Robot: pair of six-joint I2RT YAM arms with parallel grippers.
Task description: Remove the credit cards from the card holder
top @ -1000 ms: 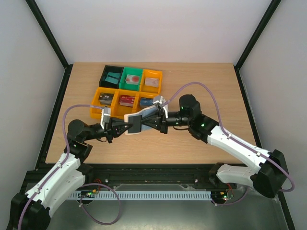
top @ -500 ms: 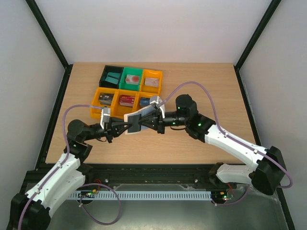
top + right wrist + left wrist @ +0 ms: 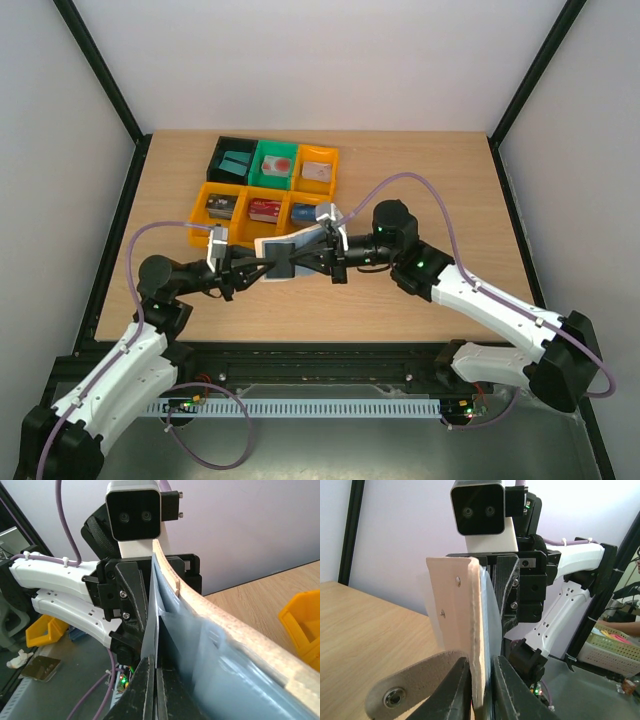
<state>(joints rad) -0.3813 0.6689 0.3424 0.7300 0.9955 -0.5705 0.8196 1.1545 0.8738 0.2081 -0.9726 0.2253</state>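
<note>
1. My left gripper (image 3: 481, 695) is slightly open around one edge of the tan card holder (image 3: 457, 610), which is held above the table (image 3: 420, 190) between both arms.
2. My right gripper (image 3: 151, 680) is pinched together on a thin grey-blue edge inside the card holder. I cannot tell whether that edge is card or lining.
3. Credit cards (image 3: 266, 210) lie in the bins (image 3: 198, 212) beyond.

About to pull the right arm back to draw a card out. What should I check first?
1. Left gripper clamped on the card holder at its tan edge: not ok, it is slightly open.
2. Right gripper shut against the holder's grey-blue inside: ok.
3. A card actually in its grip: cannot tell.
4. Holder held off the table: ok.
5. Grippers facing each other, in line for a straight pull: ok.
</note>
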